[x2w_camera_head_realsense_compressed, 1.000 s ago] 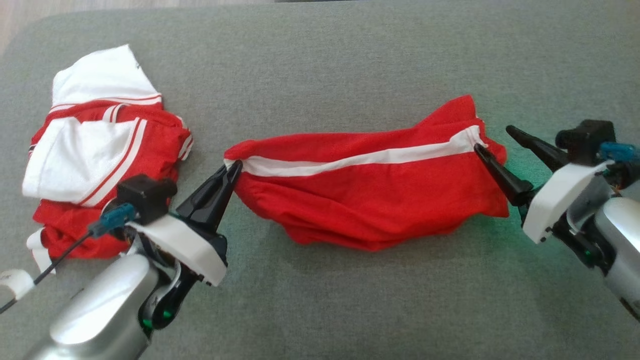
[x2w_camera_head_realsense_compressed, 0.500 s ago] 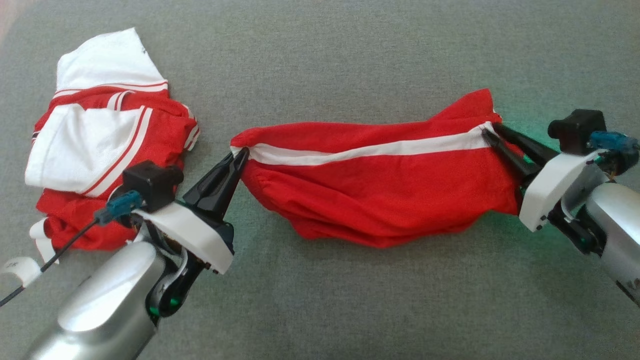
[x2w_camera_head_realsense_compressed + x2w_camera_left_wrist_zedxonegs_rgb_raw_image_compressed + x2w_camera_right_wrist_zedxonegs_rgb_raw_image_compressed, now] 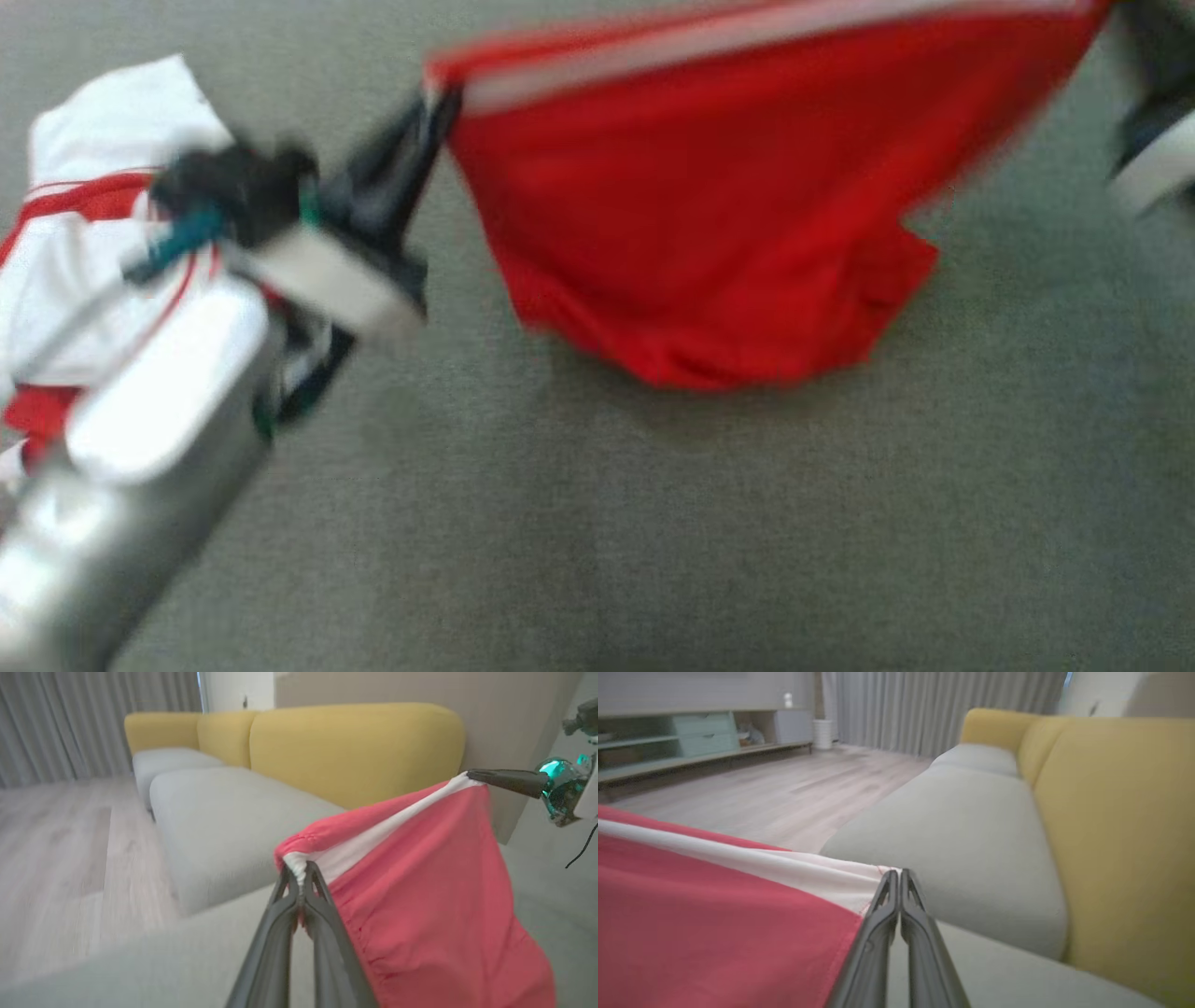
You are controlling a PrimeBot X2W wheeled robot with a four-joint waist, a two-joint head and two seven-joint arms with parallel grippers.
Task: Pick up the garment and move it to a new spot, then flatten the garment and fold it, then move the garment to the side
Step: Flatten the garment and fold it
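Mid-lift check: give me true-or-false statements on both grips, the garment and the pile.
1. The left gripper is shut on the red garment at its white band. True.
2. The right gripper stands open, clear of the cloth. False: it is shut on the band's other end.
3. The garment lies flat on the grey cushion. False: it hangs stretched between both grippers.
4. A pile of red and white clothes lies to the robot's left. True.
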